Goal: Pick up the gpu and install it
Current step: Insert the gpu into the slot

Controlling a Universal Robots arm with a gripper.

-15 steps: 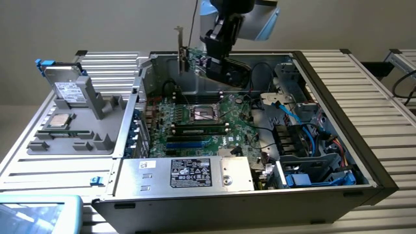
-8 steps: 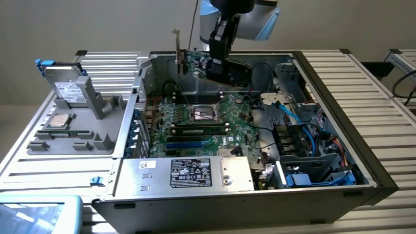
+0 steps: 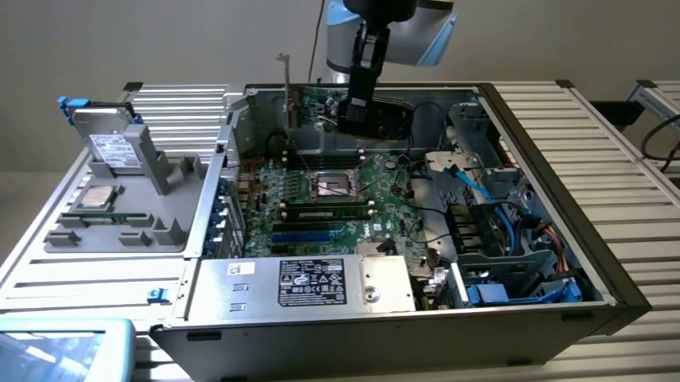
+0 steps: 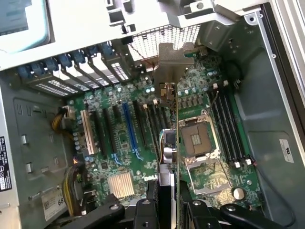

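The gpu [image 3: 318, 105] hangs on edge above the back of the open computer case [image 3: 552, 199], with my gripper [image 3: 356, 111] shut on it. Its green board faces the exterior view's left, its black cooler [image 3: 391, 119] faces the right, and its silver bracket [image 3: 287, 79] stands up at the left end. In the wrist view the gpu [image 4: 169, 143] is seen edge-on between my fingers [image 4: 143, 212], its bracket [image 4: 171, 57] pointing toward the case's rear slot openings [image 4: 95, 67]. It hovers over the motherboard [image 4: 119, 143], above the black expansion slots [image 4: 153, 121] beside the blue slot [image 4: 128, 124].
A power supply [image 3: 318, 282] fills the case's near corner. Blue cables [image 3: 473, 187] and drive bays [image 3: 499, 239] sit at the exterior view's right. The empty CPU socket [image 4: 195, 138] and memory slots [image 4: 228, 129] lie beside the gpu. A grey fixture [image 3: 127, 215] holds a hard drive [image 3: 111, 147].
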